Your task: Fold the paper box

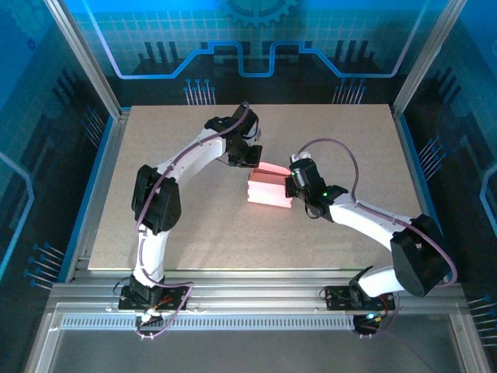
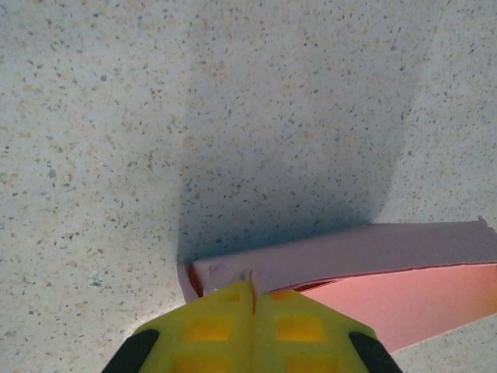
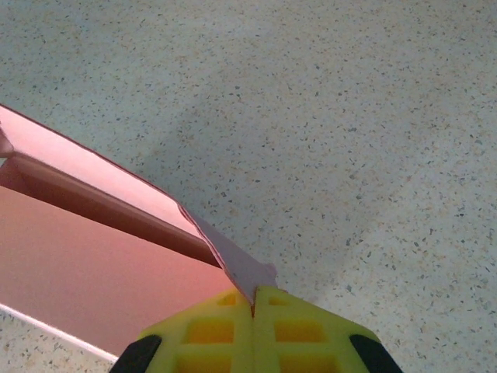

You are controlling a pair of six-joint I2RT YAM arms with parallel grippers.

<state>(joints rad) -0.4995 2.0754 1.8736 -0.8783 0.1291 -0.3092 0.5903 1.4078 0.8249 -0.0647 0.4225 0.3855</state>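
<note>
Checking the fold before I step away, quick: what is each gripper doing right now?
Left gripper: closed, pinching an edge of the pink paper box.
Right gripper: closed, pinching a corner flap of the paper box.

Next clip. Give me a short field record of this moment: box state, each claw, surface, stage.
box: pink box, partly folded, walls raised, inside still open
surface: speckled table, box resting on it
left claw: shut, pinching the box's far edge
right claw: shut, pinching a flap at the box's right end
stage: fold not finished
</note>
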